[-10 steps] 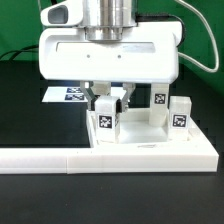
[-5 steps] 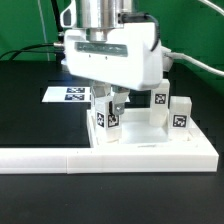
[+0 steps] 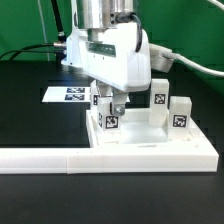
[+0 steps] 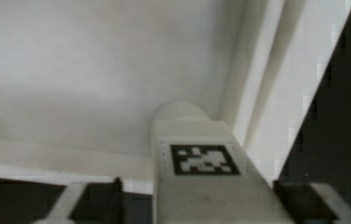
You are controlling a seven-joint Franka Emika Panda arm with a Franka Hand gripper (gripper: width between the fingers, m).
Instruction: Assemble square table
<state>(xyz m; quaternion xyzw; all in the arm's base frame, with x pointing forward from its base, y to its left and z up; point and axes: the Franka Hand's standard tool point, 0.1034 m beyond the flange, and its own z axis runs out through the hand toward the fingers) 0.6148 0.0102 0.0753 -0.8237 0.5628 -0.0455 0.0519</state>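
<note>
The white square tabletop [image 3: 150,146] lies upside down against the barrier, and four tagged white legs stand on it. One leg [image 3: 108,121] rises at the corner on the exterior view's left, with another behind it. Two more legs [image 3: 158,100] [image 3: 180,112] stand on the right side. My gripper [image 3: 110,104] hangs straight over the left leg, its dark fingers on either side of the leg's top. In the wrist view this leg [image 4: 204,160] stands between the fingertips [image 4: 104,200] with a narrow gap on each side. The gripper [image 4: 198,205] is open and holds nothing.
The long white L-shaped barrier [image 3: 60,158] runs along the front, with the tabletop pushed against it. The marker board [image 3: 68,95] lies flat on the black table behind the gripper, on the exterior view's left. A green wall and cables stand at the back.
The hand has twisted about its upright axis above the left leg. The jaws have spread off that leg, which stays upright in its corner.
</note>
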